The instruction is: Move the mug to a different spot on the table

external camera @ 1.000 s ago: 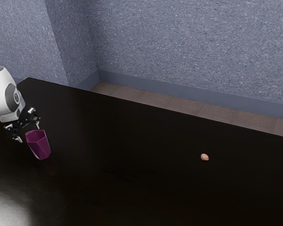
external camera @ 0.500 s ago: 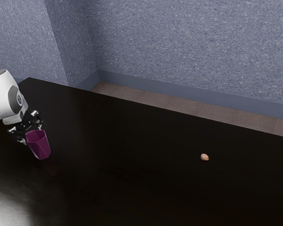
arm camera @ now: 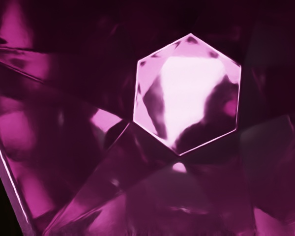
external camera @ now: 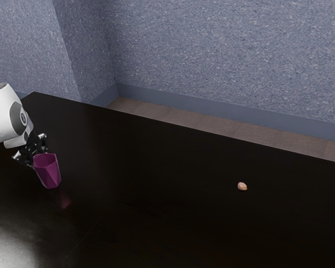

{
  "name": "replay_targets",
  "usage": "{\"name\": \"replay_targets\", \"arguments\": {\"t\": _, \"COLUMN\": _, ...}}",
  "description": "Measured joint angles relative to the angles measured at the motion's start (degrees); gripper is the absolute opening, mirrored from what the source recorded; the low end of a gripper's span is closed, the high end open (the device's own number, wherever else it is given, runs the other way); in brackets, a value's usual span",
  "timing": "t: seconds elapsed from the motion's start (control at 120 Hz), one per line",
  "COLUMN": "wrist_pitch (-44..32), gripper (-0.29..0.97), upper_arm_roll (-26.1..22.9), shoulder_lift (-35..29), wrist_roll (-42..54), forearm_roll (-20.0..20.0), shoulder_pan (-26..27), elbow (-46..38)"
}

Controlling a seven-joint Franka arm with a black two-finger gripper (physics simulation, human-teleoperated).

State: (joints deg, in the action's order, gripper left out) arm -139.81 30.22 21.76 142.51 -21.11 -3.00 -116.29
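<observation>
Hanging at the end of the white arm [external camera: 5, 117], the gripper [external camera: 34, 155] is at the exterior view's far left, low over the dark, shiny table [external camera: 184, 167]. Its black fingers stand narrow and hold the purple mug [external camera: 47, 170] by the rim, on the side that faces the arm. The mug is almost upright, its open top up, with only a little tilt, just under the gripper. A faint purple reflection shows on the table a little below the mug. Whether the base touches the surface or is just over it, I cannot tell. In the wrist view the camera looks down into the mug [arm camera: 64, 147]: purple faceted walls are around a bright six-sided bottom. A small tan lump [external camera: 242, 186] lies on the table toward the exterior view's right, well apart from the mug. Behind the table there is a grey-blue wall [external camera: 223, 50].
</observation>
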Motion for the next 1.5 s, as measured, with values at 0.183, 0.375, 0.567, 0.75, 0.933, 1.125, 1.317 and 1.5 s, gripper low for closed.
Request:
{"name": "replay_targets", "arguments": {"t": 0.183, "wrist_pitch": -0.5, "gripper": 0.09, "upper_arm_roll": 0.0, "shoulder_lift": -0.5, "wrist_roll": 0.3, "forearm_roll": -0.4, "shoulder_pan": -0.2, "elbow": 0.0}}
{"name": "replay_targets", "arguments": {"t": 0.375, "wrist_pitch": -0.8, "gripper": 0.05, "upper_arm_roll": 0.0, "shoulder_lift": -1.5, "wrist_roll": 0.7, "forearm_roll": -1.8, "shoulder_pan": -0.3, "elbow": -0.1}}
{"name": "replay_targets", "arguments": {"t": 0.567, "wrist_pitch": 0.0, "gripper": -0.01, "upper_arm_roll": 0.0, "shoulder_lift": -3.2, "wrist_roll": 2.0, "forearm_roll": -6.4, "shoulder_pan": -0.8, "elbow": -0.3}}
{"name": "replay_targets", "arguments": {"t": 0.75, "wrist_pitch": 4.0, "gripper": -0.04, "upper_arm_roll": 0.0, "shoulder_lift": -4.6, "wrist_roll": 4.2, "forearm_roll": -12.8, "shoulder_pan": -1.2, "elbow": -0.3}}
{"name": "replay_targets", "arguments": {"t": 0.933, "wrist_pitch": 8.5, "gripper": -0.04, "upper_arm_roll": -2.1, "shoulder_lift": -4.1, "wrist_roll": 5.7, "forearm_roll": -19.0, "shoulder_pan": -0.6, "elbow": 0.2}}
{"name": "replay_targets", "arguments": {"t": 1.125, "wrist_pitch": 8.2, "gripper": -0.05, "upper_arm_roll": -9.6, "shoulder_lift": -3.9, "wrist_roll": 3.8, "forearm_roll": -18.3, "shoulder_pan": -0.2, "elbow": 0.2}}
{"name": "replay_targets", "arguments": {"t": 1.317, "wrist_pitch": 6.4, "gripper": -0.05, "upper_arm_roll": -13.5, "shoulder_lift": -4.6, "wrist_roll": -0.5, "forearm_roll": -13.8, "shoulder_pan": 1.1, "elbow": -1.1}}
{"name": "replay_targets", "arguments": {"t": 1.5, "wrist_pitch": 6.6, "gripper": -0.05, "upper_arm_roll": -14.4, "shoulder_lift": -6.7, "wrist_roll": -4.2, "forearm_roll": -12.5, "shoulder_pan": 2.3, "elbow": -3.2}}
